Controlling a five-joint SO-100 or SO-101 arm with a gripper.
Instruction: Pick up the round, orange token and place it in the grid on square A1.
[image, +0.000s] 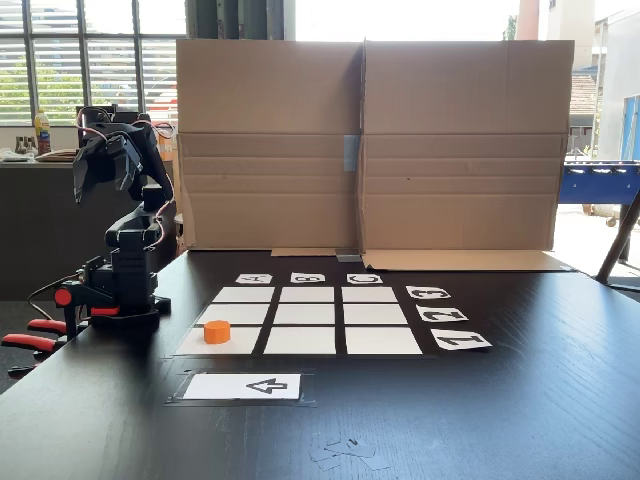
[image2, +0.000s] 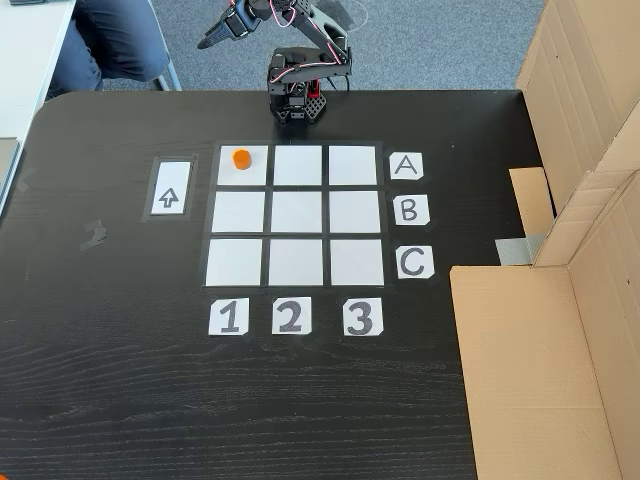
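**Token sits in the corner cell, arm folded back**

Black surface (image2: 120, 400), matte, with cardboard walls (image: 365, 145) standing along its far edge in a fixed view and bright windows behind. Grid (image2: 295, 216) taped flat: nine white cells, letter cards A, B, C down the right side and number cards 1, 2, 3 along the near edge in the fixed view from above. Arrow card (image2: 170, 187) lies just left of the grid.

Token (image2: 241, 158) rests upright, flat top up, inside square A1 (image2: 243, 172), the far-left cell where row A meets column 1. It stands toward the far edge of that cell, inside the paper. By the look of things the placement is done.

Arm base at the far edge of the surface. Hand (image2: 214, 40) raised and drawn back beyond the edge, well apart from the token. Fingers appear half open, carrying nothing.

Handling, as judgement:
- Short plastic cylinder: probably light, rigid, not fragile.
- Smooth curved wall may be slippery; pinch across the middle, opposite sides.
- Low height leaves little wall, so fingers must come down close to the paper.
- Paper cell is thin; scraping could lift it.
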